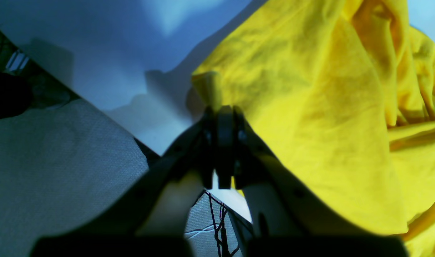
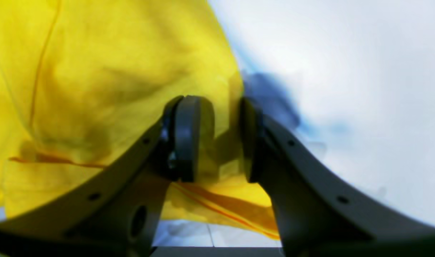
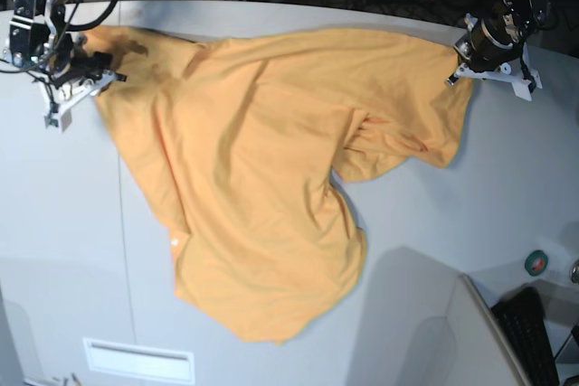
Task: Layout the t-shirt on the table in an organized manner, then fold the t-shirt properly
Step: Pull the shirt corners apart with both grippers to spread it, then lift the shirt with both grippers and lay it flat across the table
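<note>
A: Nearest the left wrist lens, dark finger housings fill the bottom of the frame, out of focus. Left gripper (image 1: 222,114) has its jaws pressed together on a small bunched fold of the t-shirt (image 1: 310,107).

B: From the base view?

A: Same arm sits at the far right corner of the cloth (image 3: 262,178). Pinch point itself too small to make out there. Shirt lies spread but rumpled across the table (image 3: 54,223), one side folded over itself near the right; lower hem reaches toward the near edge.

B: Right gripper (image 2: 221,135)?

A: Jaws stand apart, with shirt edge lying in the gap. Whether the pads (image 2: 187,137) press the fabric, cannot tell; picture is blurred and the cloth below is partly hidden by the fingers. In the base view that arm (image 3: 68,70) is at the far left corner, touching the cloth.

B: Anything cut off?

A: A round green object (image 3: 537,262) and a keyboard (image 3: 529,332) at lower right, only the keyboard partly out of frame.
</note>
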`<state>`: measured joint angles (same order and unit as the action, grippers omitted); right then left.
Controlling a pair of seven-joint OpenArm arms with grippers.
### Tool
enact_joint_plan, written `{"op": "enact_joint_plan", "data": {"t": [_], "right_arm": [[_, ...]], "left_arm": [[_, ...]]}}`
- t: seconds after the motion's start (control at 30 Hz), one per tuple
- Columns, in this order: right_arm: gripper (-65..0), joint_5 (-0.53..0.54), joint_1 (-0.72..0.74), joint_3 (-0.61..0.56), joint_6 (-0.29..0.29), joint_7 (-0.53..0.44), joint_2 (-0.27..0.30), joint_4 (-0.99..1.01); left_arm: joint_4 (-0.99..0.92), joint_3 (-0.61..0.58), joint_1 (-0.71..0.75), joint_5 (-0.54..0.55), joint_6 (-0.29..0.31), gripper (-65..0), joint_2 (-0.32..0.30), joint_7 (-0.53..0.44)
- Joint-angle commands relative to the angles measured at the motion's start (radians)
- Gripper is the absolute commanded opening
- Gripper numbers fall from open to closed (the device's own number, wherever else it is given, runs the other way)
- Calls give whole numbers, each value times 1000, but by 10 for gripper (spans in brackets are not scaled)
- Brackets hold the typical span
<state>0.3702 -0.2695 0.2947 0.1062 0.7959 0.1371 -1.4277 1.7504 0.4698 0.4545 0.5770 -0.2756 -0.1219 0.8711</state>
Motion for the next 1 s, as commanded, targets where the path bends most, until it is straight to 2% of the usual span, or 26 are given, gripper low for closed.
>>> {"op": "enact_joint_plan", "data": {"t": [0.0, 0.1, 0.17, 0.2, 0.37, 0.53, 0.63, 0.73, 0.8, 0.9, 0.97], "right_arm": [[-459, 6, -7, -2, 8, 38, 2, -3], [-521, 6, -7, -2, 10, 32, 2, -3], [-627, 6, -6, 4, 10, 30, 2, -3], [-650, 6, -4, 7, 10, 29, 0, -2], [-650, 8, -1, 7, 10, -14, 2, -11], [-650, 6, -1, 4, 10, 1, 5, -164], [-650, 2, 66, 5, 8, 49, 9, -207], [-650, 2, 155, 2, 8, 81, 62, -204], [-650, 2, 221, 2, 8, 86, 75, -200], [-650, 2, 333, -2, 8, 87, 112, -147], [-650, 2, 434, -2, 8, 79, 141, -52]], "left_arm": [[19, 5, 2, -1, 6, -650, -9, -14], [19, 5, 2, -1, 6, -650, -9, -14], [19, 5, 2, -1, 6, -650, -9, -14], [19, 5, 2, -1, 6, -650, -9, -14], [21, 5, -1, -2, 6, -650, -9, -14], [70, -6, -58, -2, 6, -650, -20, -13], [70, -64, -185, -2, 0, -650, -75, -8], [70, -162, -305, -2, -26, -650, -137, -6], [52, -239, -400, -2, -44, -650, -169, -6], [-40, -349, -555, -2, -44, -650, -204, -6], [-142, -426, -679, -2, -44, -650, -206, -6]]}}
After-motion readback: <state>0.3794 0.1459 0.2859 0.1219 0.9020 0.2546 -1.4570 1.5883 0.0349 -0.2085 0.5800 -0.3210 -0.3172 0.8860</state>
